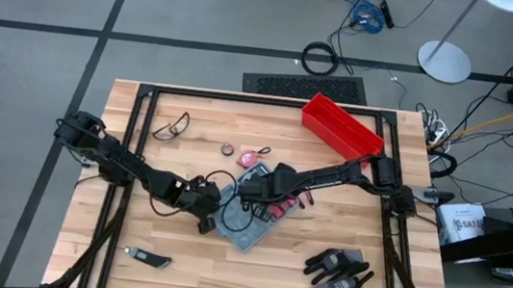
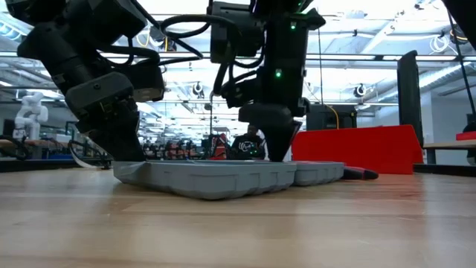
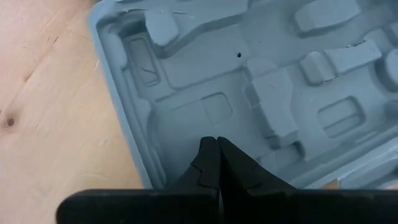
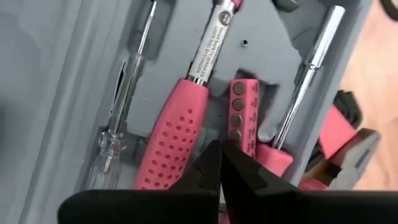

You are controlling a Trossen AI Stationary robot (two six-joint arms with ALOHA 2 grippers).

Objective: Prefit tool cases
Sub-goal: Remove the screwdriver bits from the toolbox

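Observation:
The grey-blue tool case lies open on the middle of the table, its two halves flat. One half holds pink-handled tools: a hammer, a bit holder and a clear-handled screwdriver. The other half shows only bare moulded slots. My left gripper is shut over that bare half, near its long rim. My right gripper is shut over the filled half, its tips between the pink hammer handle and the bit holder. My left gripper has its shut fingertips down on the moulded floor of the case's bare half, close to the rim. The fingers slant down from the table's left side. The case stays on the table. My right gripper points steeply down into the filled half, its shut tips at the gap beside the bit holder's lower end. Whether they touch it I cannot tell.
A red bin stands at the far right. Safety glasses and a pink tape measure lie beyond the case. Pink pliers lie beside it. Black gloves lie near right, and a utility knife near left.

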